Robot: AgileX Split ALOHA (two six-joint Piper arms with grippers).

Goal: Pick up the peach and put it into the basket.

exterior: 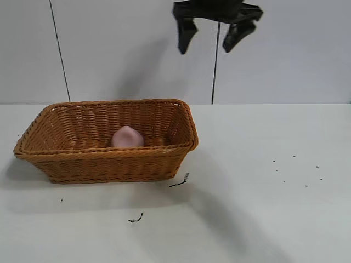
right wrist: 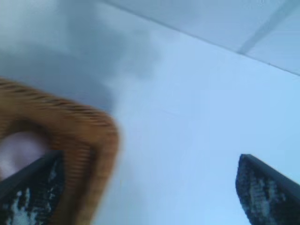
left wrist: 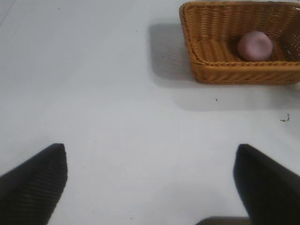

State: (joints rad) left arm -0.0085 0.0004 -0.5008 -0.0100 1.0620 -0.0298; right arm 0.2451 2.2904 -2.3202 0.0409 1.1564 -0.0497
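The pale-pink peach lies inside the orange-brown wicker basket on the left half of the white table. My right gripper hangs open and empty high above the table, up and to the right of the basket's right end. In the right wrist view the gripper is open over bare table, with the basket's corner and the peach beside one finger. My left gripper is open and empty above bare table, far from the basket and the peach. The left arm is out of the exterior view.
Small dark scraps lie on the table in front of the basket. Fine dark specks dot the right side. A pale wall with vertical seams stands behind the table.
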